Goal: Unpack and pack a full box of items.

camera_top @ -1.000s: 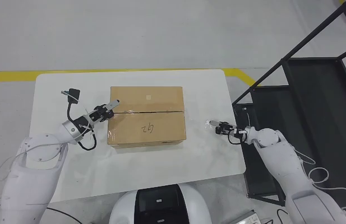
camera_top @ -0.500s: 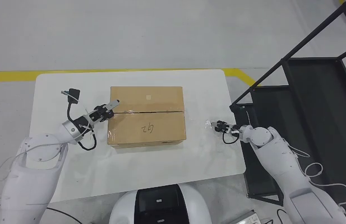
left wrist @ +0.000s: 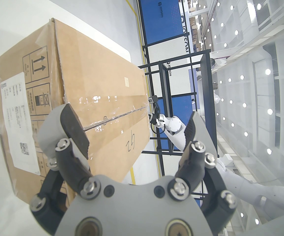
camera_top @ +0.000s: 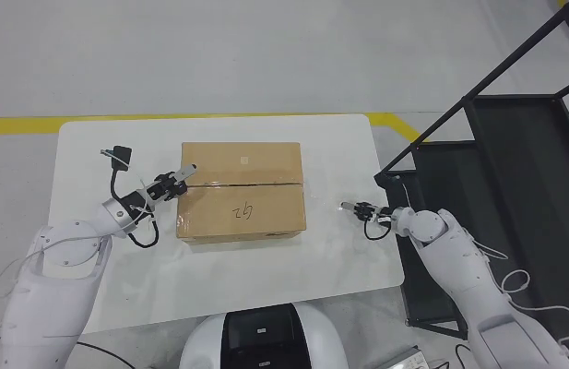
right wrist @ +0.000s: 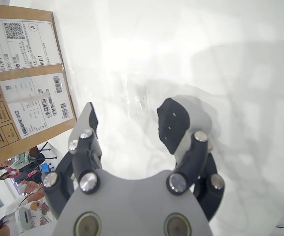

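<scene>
White L arm w/ black cable at wrist lies at scene left, forearm angled far-right. Its grey-and-black two-finger L gripper has fingers spread wide. White R arm comes in from near right, forearm pointing left. Matching R gripper is held low, fingers apart.
</scene>
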